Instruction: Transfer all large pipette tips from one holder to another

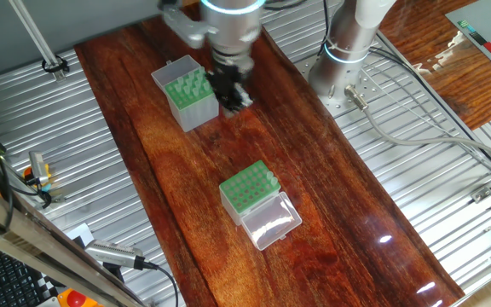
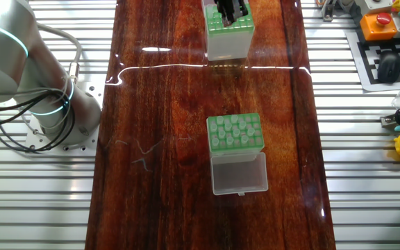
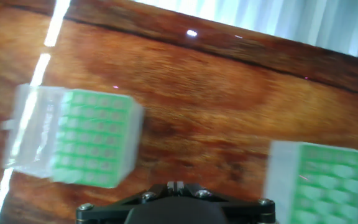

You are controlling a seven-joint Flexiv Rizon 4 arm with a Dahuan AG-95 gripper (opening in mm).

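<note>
The taller grey-sided holder stands near the bench's far end, pale tips in its green plate. The gripper hangs just beside it; whether its jaws are spread or pinching a tip I cannot tell. Probably the pick-up step: next, lining up over one collar. The lidded box waits mid-bench.

you get one fixed view high off the table's corner, the other straight overhead; your hand view hangs close, blurred. all three share both green-topped boxes.
</note>
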